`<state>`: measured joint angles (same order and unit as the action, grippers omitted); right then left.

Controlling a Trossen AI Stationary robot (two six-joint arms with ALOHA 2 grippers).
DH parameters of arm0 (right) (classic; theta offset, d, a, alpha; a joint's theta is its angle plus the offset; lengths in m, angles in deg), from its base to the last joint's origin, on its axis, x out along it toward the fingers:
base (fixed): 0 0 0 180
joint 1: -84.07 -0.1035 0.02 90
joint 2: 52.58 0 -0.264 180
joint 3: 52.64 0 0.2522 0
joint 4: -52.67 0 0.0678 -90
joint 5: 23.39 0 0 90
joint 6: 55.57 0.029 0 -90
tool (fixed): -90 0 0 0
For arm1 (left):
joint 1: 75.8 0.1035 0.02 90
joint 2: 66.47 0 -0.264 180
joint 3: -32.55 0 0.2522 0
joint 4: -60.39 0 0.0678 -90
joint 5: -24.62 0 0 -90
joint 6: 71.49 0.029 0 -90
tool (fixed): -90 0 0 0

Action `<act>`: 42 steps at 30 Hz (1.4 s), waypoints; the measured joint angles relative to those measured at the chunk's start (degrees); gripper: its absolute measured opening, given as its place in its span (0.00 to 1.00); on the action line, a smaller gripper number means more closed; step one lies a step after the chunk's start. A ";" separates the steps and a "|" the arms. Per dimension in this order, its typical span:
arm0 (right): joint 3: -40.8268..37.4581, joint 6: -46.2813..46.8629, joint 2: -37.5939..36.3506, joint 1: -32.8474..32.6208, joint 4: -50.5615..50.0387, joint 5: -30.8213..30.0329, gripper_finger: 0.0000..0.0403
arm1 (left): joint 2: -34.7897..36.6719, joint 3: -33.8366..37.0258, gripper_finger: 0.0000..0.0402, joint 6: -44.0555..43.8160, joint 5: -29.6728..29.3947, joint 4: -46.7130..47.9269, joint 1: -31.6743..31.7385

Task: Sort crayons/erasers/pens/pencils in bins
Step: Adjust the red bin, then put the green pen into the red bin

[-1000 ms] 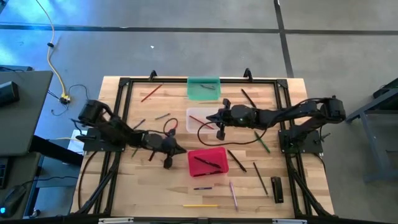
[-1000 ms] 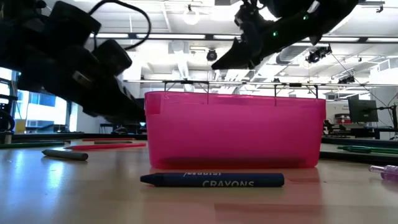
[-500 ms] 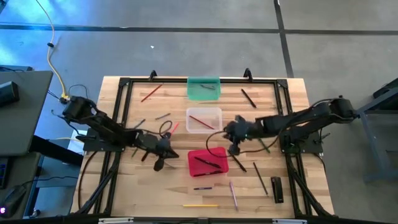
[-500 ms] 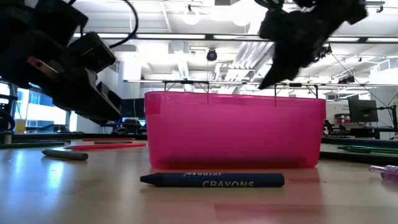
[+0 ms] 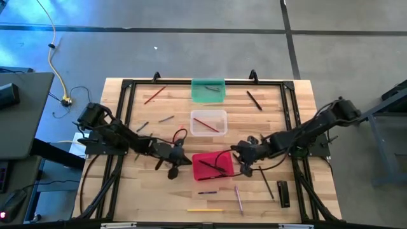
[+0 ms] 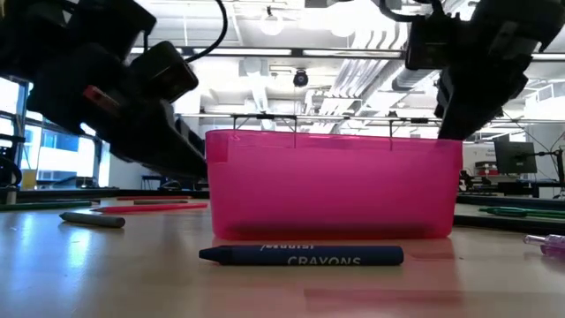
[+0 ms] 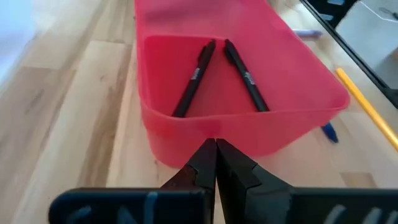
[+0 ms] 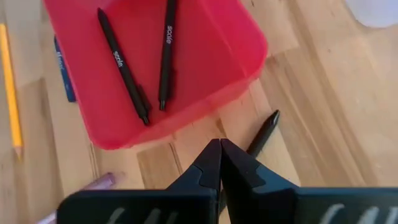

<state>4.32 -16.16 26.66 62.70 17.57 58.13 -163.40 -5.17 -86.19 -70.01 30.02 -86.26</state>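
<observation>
Both grippers, left [image 7: 216,155] and right [image 8: 220,158], were closed and empty, flanking the red bin [image 5: 212,165] holding two pens [image 7: 194,78].

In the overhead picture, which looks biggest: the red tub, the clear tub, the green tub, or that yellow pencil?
1. Red tub.
2. Clear tub and green tub, too alike to rank.
3. Yellow pencil, by far the slimmest.

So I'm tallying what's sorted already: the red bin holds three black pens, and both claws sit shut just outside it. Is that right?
Not quite: the red bin holds two black pens, not three, lying side by side, as the left wrist view shows. The rest stands: the left claw and the right claw are both shut, each just outside the bin's wall.
</observation>
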 joint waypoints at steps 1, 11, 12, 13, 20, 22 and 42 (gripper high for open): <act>0.00 0.35 0.43 -0.18 0.63 -0.01 0.00 | 0.18 0.02 0.00 -0.06 -0.57 0.07 0.00; 0.00 0.71 1.32 -0.94 3.60 0.56 0.00 | 1.51 0.08 0.00 0.63 -4.42 2.73 1.29; 0.00 0.71 1.32 -0.94 3.52 0.56 0.00 | 2.00 0.15 0.00 1.11 -4.46 3.51 1.84; 0.00 0.73 1.32 -0.94 3.28 0.64 0.00 | 2.61 0.37 0.00 1.52 -4.46 3.96 2.36; 3.27 2.07 0.55 -1.00 -6.92 1.54 0.00 | 11.16 4.75 0.00 2.91 -3.36 5.34 6.50; 4.57 3.47 0.38 -1.45 -10.64 0.85 0.00 | 13.97 6.52 0.00 2.72 -3.08 4.92 7.47; -1.29 30.08 -0.25 -8.29 -11.85 -3.22 0.29 | 18.44 17.85 0.00 0.27 10.70 -15.84 21.85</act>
<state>3.03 13.92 26.40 54.41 5.72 54.90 -144.95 12.68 -85.93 -59.31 14.19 -64.40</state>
